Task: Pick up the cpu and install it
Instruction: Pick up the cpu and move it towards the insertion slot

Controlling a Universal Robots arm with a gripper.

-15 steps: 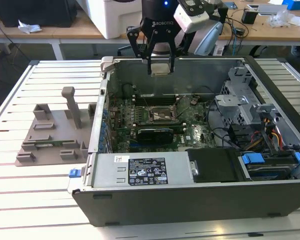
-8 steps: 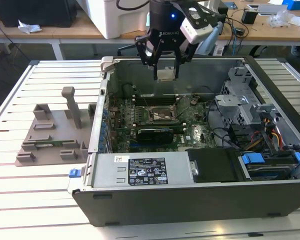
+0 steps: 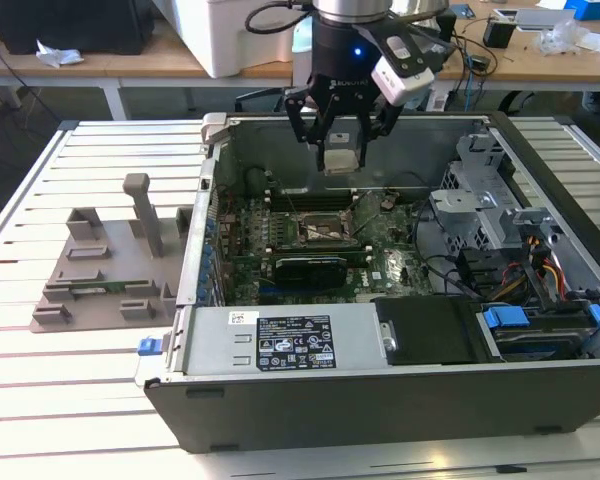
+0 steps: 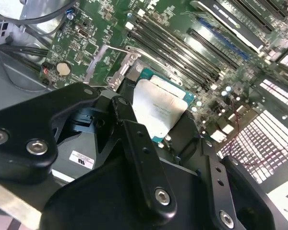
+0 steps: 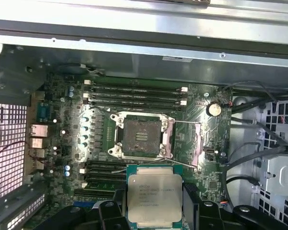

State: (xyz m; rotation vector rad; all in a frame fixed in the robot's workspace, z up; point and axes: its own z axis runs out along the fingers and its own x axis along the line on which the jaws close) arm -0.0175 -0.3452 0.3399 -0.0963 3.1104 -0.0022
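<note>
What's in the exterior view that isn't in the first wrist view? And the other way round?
Extra in the exterior view: the grey holder tray on the slatted table, the labelled power supply box, and the gripper seen from outside.

Extra in the first wrist view: the round coin battery and the cpu with its silvery top face-on.

Both show the gripper shut on the cpu, held above the open computer case. The empty socket sits on the green motherboard below, and the cpu is not yet seated.

cpu [image 4: 164,104] partly behind end effector [image 4: 154,114]
</note>
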